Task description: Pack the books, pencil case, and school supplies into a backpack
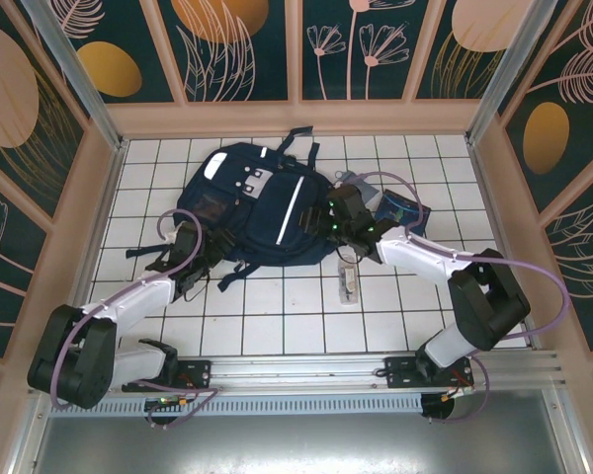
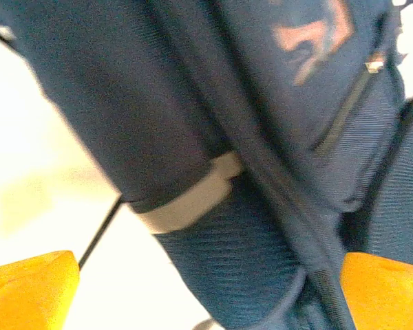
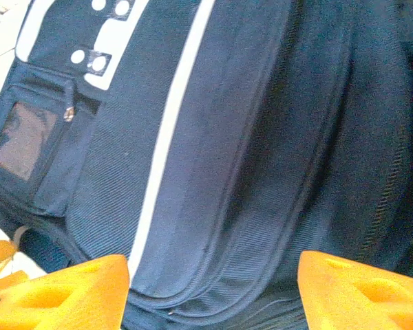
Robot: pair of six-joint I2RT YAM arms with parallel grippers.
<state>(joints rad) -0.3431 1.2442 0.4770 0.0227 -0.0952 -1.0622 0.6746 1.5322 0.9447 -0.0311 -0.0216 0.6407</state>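
The orange left fingers [image 2: 29, 292] sit closest to the lens in the left wrist view. They are spread wide, with the navy backpack [image 2: 261, 137] and a pale band of its trim between and beyond them, and they clamp nothing that I can make out. The right fingers [image 3: 65, 292] also stand apart and empty, hovering over the bag's front panel near its white stripe [image 3: 172, 130]. From above, the backpack lies front up at the far middle of the white tiled surface [image 1: 277, 321], with one arm at its near left edge and the other at its right side. The dark blue paperback [image 1: 403, 209] lies just right of the right wrist. The small clear supplies packet [image 1: 348, 286] rests on the tiles near the bag's near right corner, apart from it. Both items are still outside and the bag looks zipped, so the step in hand seems to be opening it. Next, one set of fingers would need to pin the fabric beside the main zip while the other finds and draws the pull.
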